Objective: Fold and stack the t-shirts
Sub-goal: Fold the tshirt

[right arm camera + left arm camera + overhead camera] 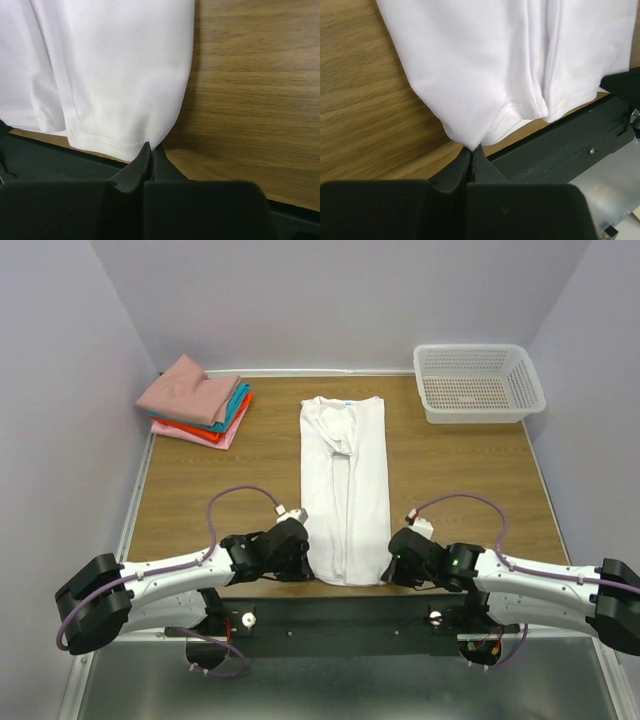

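Observation:
A white t-shirt (345, 480) lies on the wooden table (450, 480), folded lengthwise into a long strip with its collar at the far end. My left gripper (305, 556) is shut on the near left hem corner; in the left wrist view the white t-shirt (495, 60) tapers into the pinched tips of the left gripper (472, 148). My right gripper (391, 562) is shut on the near right hem corner, and the right wrist view shows the white t-shirt (115, 65) caught in the right gripper (151, 146). A stack of folded t-shirts (195, 400), dusty pink over teal, orange-red and light pink, sits at the far left.
A white perforated basket (478, 380) stands at the far right corner. The black mounting plate (340, 620) runs along the table's near edge just in front of the hem. Walls close in the table on the left, far and right sides.

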Controlling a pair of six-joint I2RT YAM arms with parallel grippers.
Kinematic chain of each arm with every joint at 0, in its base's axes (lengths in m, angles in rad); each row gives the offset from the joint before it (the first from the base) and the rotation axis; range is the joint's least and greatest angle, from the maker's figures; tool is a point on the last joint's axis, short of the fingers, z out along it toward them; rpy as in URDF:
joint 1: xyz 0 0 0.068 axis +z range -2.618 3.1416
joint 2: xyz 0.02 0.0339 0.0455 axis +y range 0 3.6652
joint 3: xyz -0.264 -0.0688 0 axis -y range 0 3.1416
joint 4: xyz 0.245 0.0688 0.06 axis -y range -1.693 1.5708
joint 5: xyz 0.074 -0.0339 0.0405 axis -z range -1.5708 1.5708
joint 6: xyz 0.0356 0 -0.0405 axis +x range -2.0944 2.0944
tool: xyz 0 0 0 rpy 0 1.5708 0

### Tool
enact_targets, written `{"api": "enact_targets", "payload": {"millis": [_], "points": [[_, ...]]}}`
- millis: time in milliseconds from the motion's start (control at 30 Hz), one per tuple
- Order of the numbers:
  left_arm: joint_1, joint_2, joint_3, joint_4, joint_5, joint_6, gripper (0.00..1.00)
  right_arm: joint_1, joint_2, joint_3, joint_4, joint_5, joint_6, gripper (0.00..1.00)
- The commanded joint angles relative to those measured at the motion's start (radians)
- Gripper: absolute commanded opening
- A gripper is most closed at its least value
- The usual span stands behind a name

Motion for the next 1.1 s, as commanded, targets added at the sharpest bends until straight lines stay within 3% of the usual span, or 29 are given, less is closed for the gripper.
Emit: {"api": "enact_targets", "payload": {"millis": [0, 500, 867, 1067], "points": [[-0.006, -0.041, 0.045, 0.009, -0.079, 0.03, 0.0, -0.001, 0.017, 0.061, -0.019, 0.075, -0.062, 0.0], [0.006, 0.057, 0.219, -0.031, -0.262, 0.087, 0.0, -0.001, 0.054, 0.248, -0.018, 0.401, -0.149, 0.0], [0.15, 0.109, 0.303, 0.064, -0.248, 0.191, 0.0, -0.002, 0.21, 0.4, -0.009, 0.677, -0.183, 0.0], [0.242, 0.149, 0.36, 0.087, -0.217, 0.247, 0.0, -0.027, 0.339, 0.506, 0.005, 0.71, -0.235, 0.0]]}}
